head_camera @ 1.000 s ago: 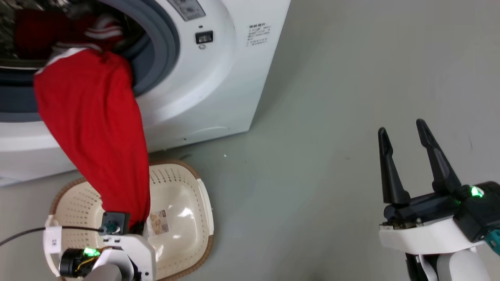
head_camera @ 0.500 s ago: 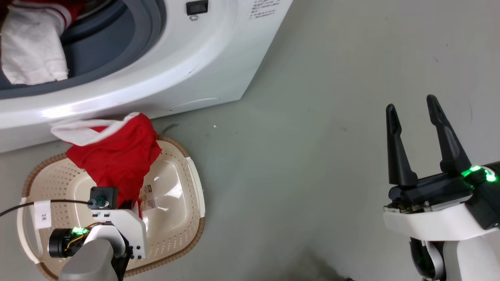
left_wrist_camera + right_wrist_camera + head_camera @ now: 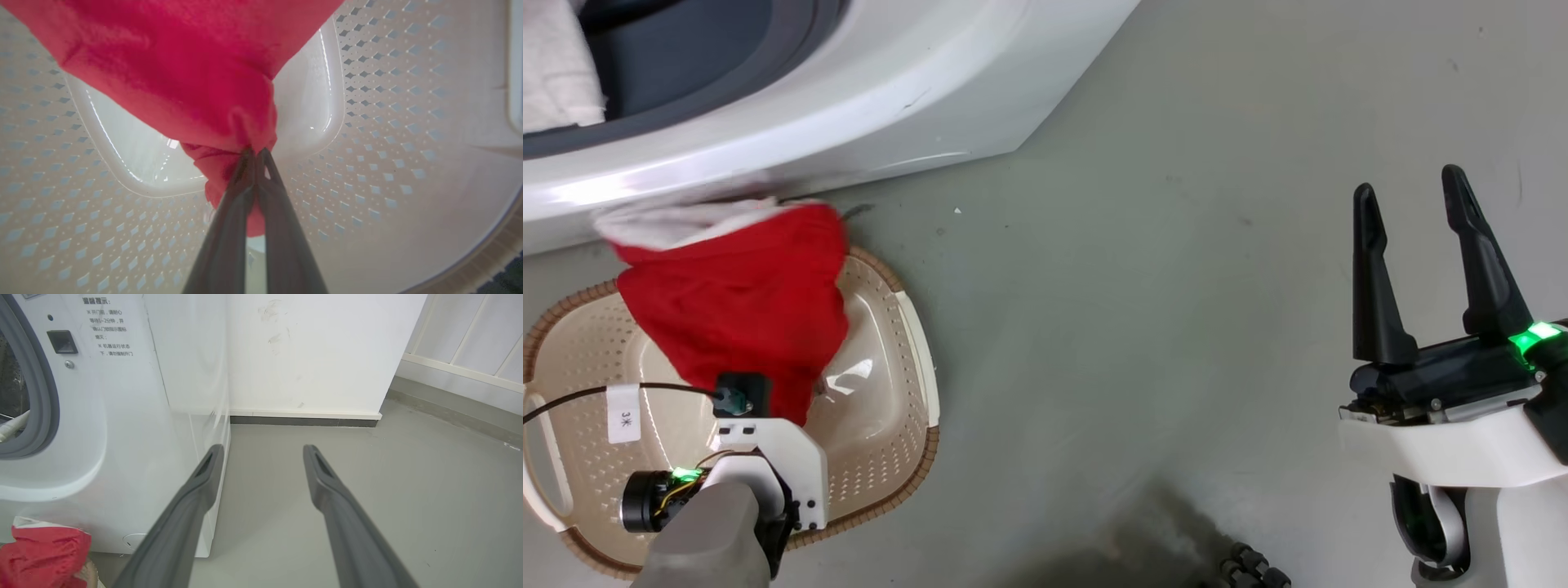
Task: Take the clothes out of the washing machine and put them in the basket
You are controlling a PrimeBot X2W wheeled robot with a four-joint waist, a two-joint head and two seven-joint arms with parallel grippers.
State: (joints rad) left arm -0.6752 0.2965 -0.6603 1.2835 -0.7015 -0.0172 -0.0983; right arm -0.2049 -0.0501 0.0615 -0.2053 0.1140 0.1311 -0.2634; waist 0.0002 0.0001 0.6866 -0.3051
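Note:
A red garment point(image 3: 735, 318) with a white band hangs bunched over the cream basket point(image 3: 913, 327), its upper edge against the washing machine point(image 3: 915, 90). In the left wrist view my left gripper point(image 3: 254, 153) is shut on a fold of the red garment point(image 3: 196, 73), low inside the basket above its perforated wall point(image 3: 408, 122). A white cloth point(image 3: 556, 73) lies in the grey-rimmed porthole point(image 3: 686, 106). My right gripper point(image 3: 1413, 192) stands open over bare floor, far right of the basket, and its own view shows the fingers apart around nothing point(image 3: 263, 451), with the washing machine point(image 3: 122, 416) and the red garment point(image 3: 41, 555) to the left.
Grey floor point(image 3: 1135, 286) stretches between the basket and my right arm. A white wall with a dark skirting point(image 3: 302, 421) stands behind the machine. Small dark parts point(image 3: 1250, 567) sit at the head view's bottom edge. A labelled cable point(image 3: 625, 412) crosses the basket.
The red garment has come fully out of the porthole and dropped onto the basket as my left gripper went down into it. The head camera has tilted downward. The right gripper stays open.

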